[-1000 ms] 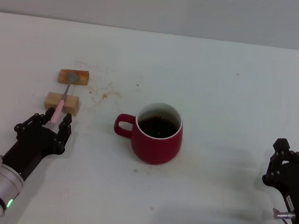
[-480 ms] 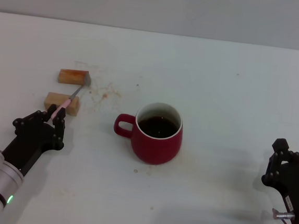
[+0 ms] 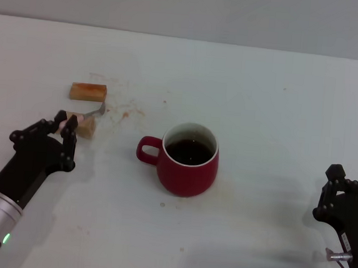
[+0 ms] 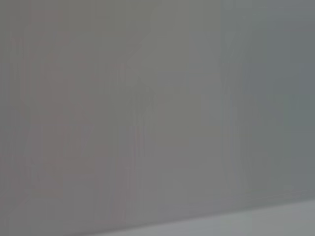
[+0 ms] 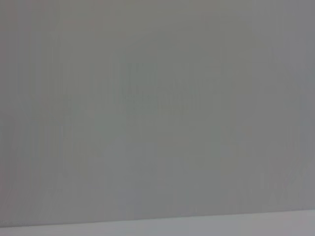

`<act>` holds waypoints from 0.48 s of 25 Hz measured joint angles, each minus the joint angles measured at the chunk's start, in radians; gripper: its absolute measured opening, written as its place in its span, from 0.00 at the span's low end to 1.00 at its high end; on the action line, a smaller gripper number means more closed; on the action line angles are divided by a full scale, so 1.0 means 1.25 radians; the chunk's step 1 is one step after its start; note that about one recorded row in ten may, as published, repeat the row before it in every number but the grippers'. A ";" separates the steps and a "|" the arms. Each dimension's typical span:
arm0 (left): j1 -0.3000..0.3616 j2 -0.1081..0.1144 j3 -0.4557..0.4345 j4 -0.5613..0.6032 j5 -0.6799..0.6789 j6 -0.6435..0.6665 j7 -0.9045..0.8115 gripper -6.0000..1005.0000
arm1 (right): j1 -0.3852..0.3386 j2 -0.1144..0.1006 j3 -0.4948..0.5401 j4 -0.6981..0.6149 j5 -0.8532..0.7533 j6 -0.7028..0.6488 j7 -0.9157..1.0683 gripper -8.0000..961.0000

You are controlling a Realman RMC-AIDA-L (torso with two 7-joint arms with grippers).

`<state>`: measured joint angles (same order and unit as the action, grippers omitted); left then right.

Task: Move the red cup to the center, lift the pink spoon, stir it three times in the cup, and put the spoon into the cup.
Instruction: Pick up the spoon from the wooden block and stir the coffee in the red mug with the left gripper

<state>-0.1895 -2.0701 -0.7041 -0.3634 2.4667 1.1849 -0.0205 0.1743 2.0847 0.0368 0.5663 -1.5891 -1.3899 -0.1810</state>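
Red cup (image 3: 189, 166): showing dark red, white inner rim, dark liquid. Pink spoon (image 3: 83, 115): showing pale pink handle, grey bowl. Blocks (image 3: 88, 91): tan. Bench (image 3: 263, 104): white.

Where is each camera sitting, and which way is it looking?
Head view: on the robot's head, looking down at the white table; the left claw pinches the pink spoon by two tan blocks, the red cup stands at the center, the right claw is parked near the right edge.
Left wrist view: on the left arm, facing a blank grey surface; no body shows.
Right wrist view: the same from the right arm.
Both wrist views share only plain grey.
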 joint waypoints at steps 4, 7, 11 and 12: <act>0.000 0.001 0.000 0.000 0.000 0.054 -0.007 0.15 | 0.000 0.000 0.000 0.001 0.000 0.000 0.000 0.01; 0.000 0.002 -0.003 -0.009 0.000 0.100 -0.010 0.15 | 0.000 0.000 0.000 0.001 0.000 0.000 0.000 0.01; -0.009 0.005 -0.009 -0.032 0.000 0.151 -0.011 0.15 | -0.001 0.000 0.000 -0.001 0.000 0.000 0.000 0.01; -0.013 0.006 -0.010 -0.038 -0.001 0.160 -0.012 0.15 | -0.001 0.000 0.000 -0.001 0.000 0.000 0.000 0.01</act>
<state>-0.2054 -2.0626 -0.7168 -0.4109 2.4659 1.3850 -0.0354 0.1728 2.0847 0.0369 0.5646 -1.5892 -1.3899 -0.1809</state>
